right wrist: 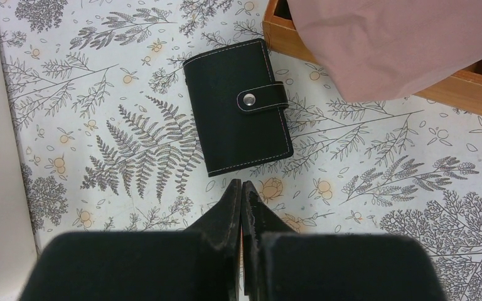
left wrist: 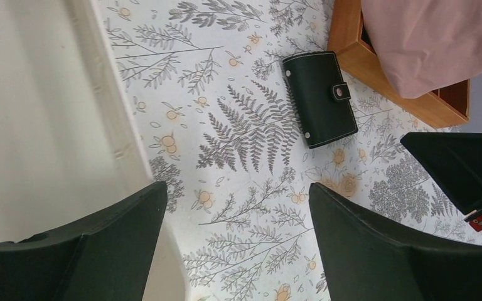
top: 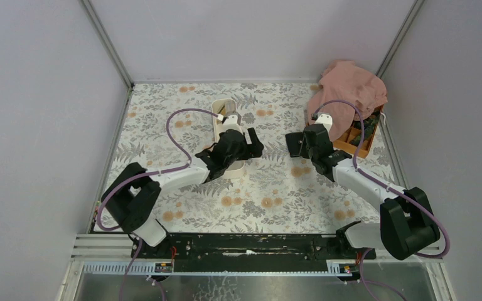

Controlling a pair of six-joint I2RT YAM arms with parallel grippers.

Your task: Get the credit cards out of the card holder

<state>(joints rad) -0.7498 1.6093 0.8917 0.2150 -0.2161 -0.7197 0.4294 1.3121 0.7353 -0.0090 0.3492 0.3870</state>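
Observation:
The card holder [right wrist: 237, 106] is a small black wallet lying flat on the floral table, folded and held closed by its snap strap. The left wrist view also shows the card holder [left wrist: 320, 99], beside the wooden box. The credit cards are hidden inside it. My right gripper [right wrist: 242, 183] is shut on nothing, its tips just short of the holder's near edge. My left gripper [left wrist: 237, 188] is wide open and empty above the table next to the white tray, a good way from the holder. In the top view the left gripper [top: 251, 147] and right gripper [top: 295, 145] face each other mid-table.
A long white tray [top: 216, 125] lies under the left arm. An orange wooden box [top: 359, 143] stands at the back right, mostly covered by a pink cloth [top: 348, 91], close to the holder's far side. Walls enclose the table.

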